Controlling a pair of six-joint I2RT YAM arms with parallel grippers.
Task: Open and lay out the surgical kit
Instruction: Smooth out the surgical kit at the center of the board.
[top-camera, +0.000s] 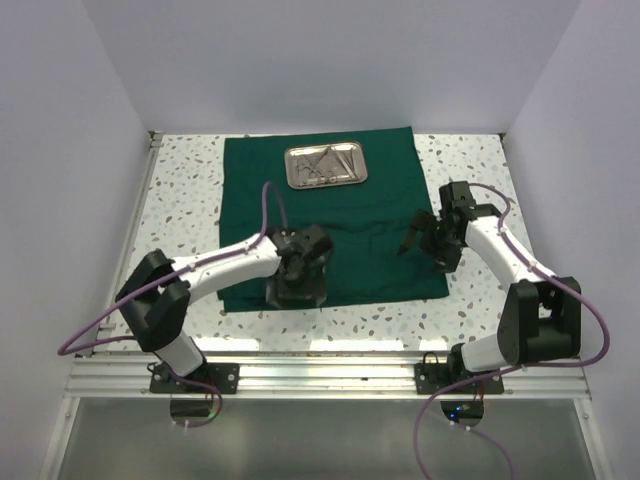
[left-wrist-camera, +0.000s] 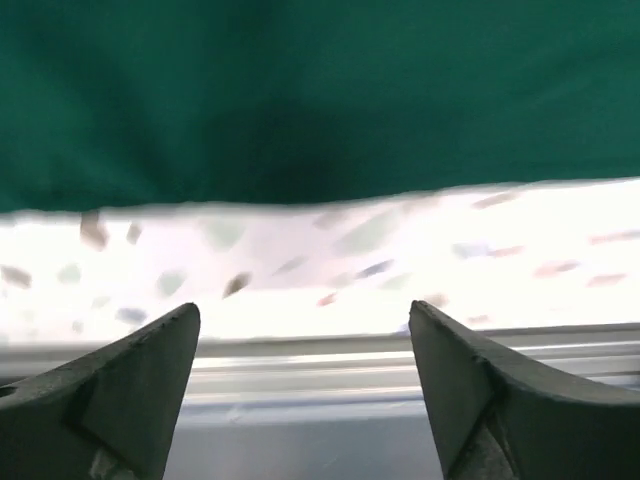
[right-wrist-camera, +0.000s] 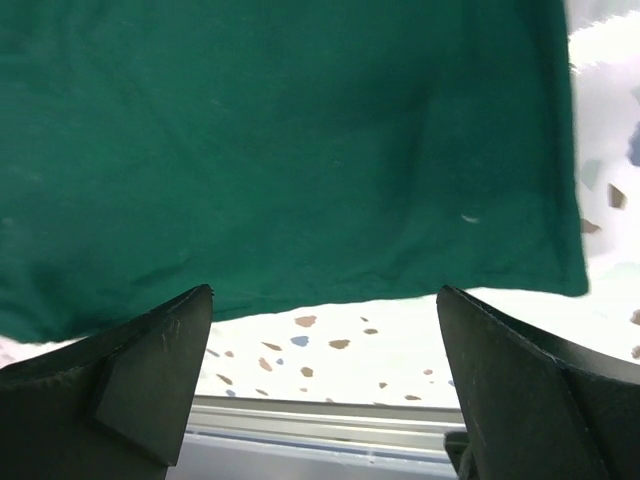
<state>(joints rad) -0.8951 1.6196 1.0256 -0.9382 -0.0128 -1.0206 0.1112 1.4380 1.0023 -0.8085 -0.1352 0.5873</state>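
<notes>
Green cloth (top-camera: 330, 210) is being left spread flat on the table (top-camera: 185, 190), with its near hem lying just in front of both arms. The left gripper (left-wrist-camera: 302, 308) is being held wide apart right by that hem with nothing between the fingers. The right gripper (right-wrist-camera: 325, 291) is being held just as wide and empty above the near right corner.

Trouble-wise, probably: if a hem is being pinched and dragged from here, the whole sheet is being pulled along. The steel tray (top-camera: 291, 165) sitting toward the far edge is being taken with it, so the thin tools (top-camera: 326, 165) piled inside are being rattled or tipped out.

Setup-wise, a metal rail (top-camera: 320, 372) is being used along the near edge, the white speckled top is being stretched out beyond it, and everything is being boxed in by plain pale walls (top-camera: 300, 60).
</notes>
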